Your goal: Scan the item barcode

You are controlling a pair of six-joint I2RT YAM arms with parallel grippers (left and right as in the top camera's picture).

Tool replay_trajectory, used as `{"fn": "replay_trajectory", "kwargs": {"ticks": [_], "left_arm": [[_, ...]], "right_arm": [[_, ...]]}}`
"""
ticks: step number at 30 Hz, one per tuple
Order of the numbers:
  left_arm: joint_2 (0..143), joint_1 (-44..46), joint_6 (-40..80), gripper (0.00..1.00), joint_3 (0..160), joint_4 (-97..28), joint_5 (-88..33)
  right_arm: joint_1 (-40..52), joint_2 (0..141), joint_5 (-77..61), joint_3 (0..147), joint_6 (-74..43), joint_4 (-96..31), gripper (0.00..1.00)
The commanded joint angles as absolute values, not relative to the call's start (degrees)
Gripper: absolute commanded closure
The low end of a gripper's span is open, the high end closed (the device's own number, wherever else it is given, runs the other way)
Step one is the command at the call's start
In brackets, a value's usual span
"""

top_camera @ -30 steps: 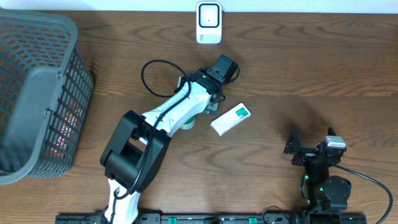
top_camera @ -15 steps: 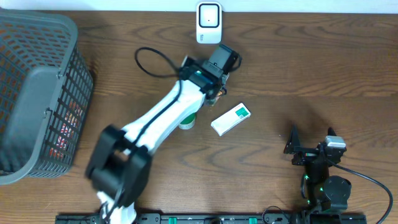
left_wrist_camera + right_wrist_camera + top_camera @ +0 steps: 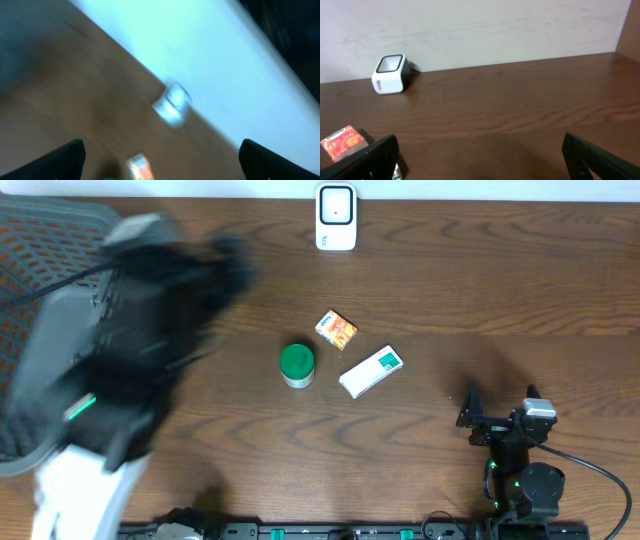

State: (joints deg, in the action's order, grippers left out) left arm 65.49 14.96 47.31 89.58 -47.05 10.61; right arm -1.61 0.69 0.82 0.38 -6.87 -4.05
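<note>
Orange box (image 3: 336, 329) lying free — well apart from left gripper (image 3: 160, 155).

We find the scanner (image 3: 336, 216) at the middle of the worktop's (image 3: 500, 300) back edge. Three items lie close together mid-worktop: a small carton (image 3: 337, 329) nearest the scanner, a round tub (image 3: 297, 365) to its front-left, and a long carton (image 3: 370, 371) to its front-right. A basket (image 3: 40, 250) occupies the left edge.

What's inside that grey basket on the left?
Only a reddish tint shows through the basket mesh. The blurred left arm covers most of it, so its contents cannot be told.
</note>
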Motion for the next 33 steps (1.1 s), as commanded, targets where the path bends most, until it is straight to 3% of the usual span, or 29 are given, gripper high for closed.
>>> {"fn": "replay_trajectory", "kwargs": {"ticks": [1, 8, 16, 26, 33], "left_arm": [[58.9, 2.0, 42.9, 0.02, 90.5, -50.8, 12.5], [54.5, -25.3, 36.9, 0.02, 90.5, -54.3, 12.0], [66.3, -43.9, 34.0, 0.02, 90.5, -56.4, -4.2], [81.7, -48.6, 28.0, 0.02, 90.4, -60.4, -2.6], [89.5, -48.1, 2.9, 0.02, 90.1, -59.4, -3.4]], "right_arm": [[-1.1, 0.3, 0.6, 0.3, -6.1, -4.3, 0.01], [-1.1, 0.3, 0.6, 0.3, -6.1, -4.3, 0.01], [-1.1, 0.3, 0.6, 0.3, -6.1, -4.3, 0.01], [-1.1, 0.3, 0.6, 0.3, -6.1, -4.3, 0.01], [-1.1, 0.3, 0.6, 0.3, -6.1, -4.3, 0.01]]}}
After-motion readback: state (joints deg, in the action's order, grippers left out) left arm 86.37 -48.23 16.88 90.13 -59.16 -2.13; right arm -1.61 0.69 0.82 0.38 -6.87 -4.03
